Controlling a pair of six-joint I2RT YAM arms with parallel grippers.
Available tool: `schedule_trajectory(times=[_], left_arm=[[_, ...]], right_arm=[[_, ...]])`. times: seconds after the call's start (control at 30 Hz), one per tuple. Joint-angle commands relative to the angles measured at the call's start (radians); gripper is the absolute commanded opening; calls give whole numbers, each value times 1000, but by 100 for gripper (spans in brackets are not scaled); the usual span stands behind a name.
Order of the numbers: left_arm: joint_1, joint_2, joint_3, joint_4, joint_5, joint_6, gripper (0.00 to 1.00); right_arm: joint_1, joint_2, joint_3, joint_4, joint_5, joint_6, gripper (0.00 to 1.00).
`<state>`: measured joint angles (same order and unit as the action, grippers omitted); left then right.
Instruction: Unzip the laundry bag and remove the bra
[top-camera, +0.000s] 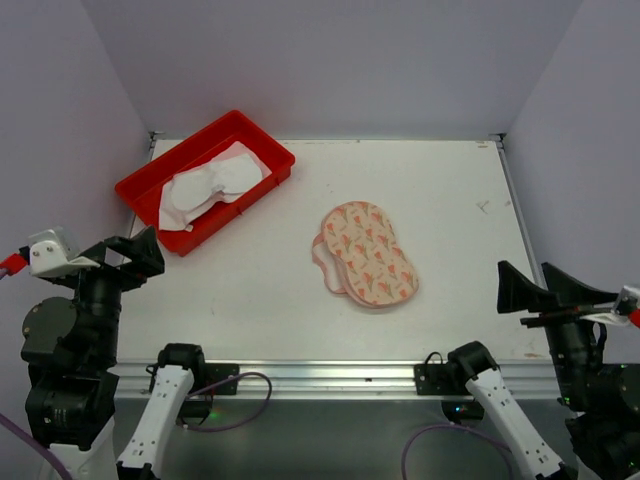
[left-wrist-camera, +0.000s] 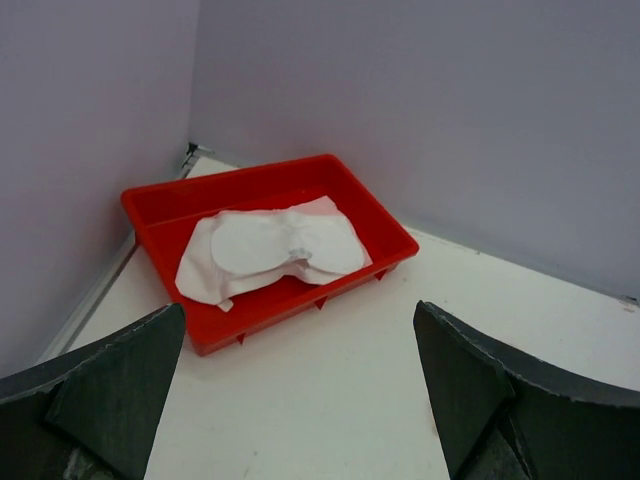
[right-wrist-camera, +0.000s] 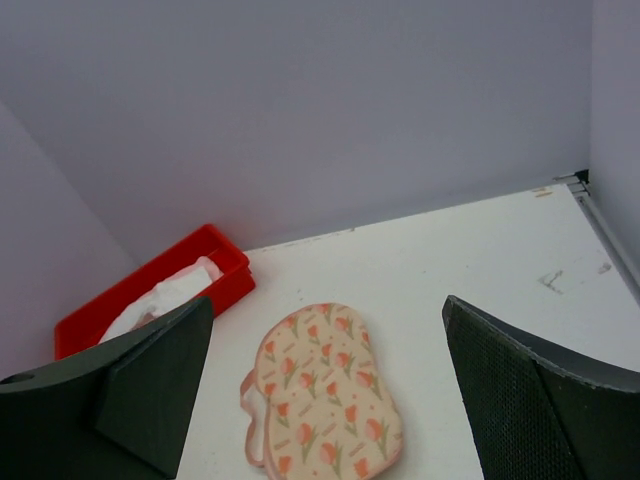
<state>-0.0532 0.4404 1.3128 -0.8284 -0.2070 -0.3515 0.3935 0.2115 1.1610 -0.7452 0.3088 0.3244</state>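
Near edge: L gripper sat over the near-left corner and R gripper over the near-right corner. Both were spread wide w/ nothing between the dark, wedge-shaped fingers, and both were well apart from the task items.

Mid worktop, slightly twd the near edge: laundry bag lay flat on the white table. It was peanut-shaped and padded, cream-pink cloth w/ a small orange-red print. A pink-trimmed under layer stuck out along its left side. Couldn't tell how far the zip was open.

Far-left corner: red plastic tray, rectangular w/ low walls, set at an angle to the edges. The bra was inside it: white soft fabric, two rounded cups, a bit crumpled, filling most of the tray floor.

Views: L wrist cam caught the tray + bra and a sliver of the bag, w/ cup outlines clearer there. R wrist cam got the bag up close and one end of the tray. Top cam had both items and both arms.
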Motion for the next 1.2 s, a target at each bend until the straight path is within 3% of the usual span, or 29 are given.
schedule_trajectory(times=[0.0, 0.47, 1.17], left_arm=[[-25, -23, -53, -95, -100, -13, 100], [-137, -138, -142, -87, -146, -102, 100], [-140, -131, -202, -51, -80, -139, 100]], right_arm=[[4, -66, -37, -36, 56, -54, 99], [4, -124, -86, -34, 24, -58, 99], [4, -126, -86, -19, -13, -59, 99]])
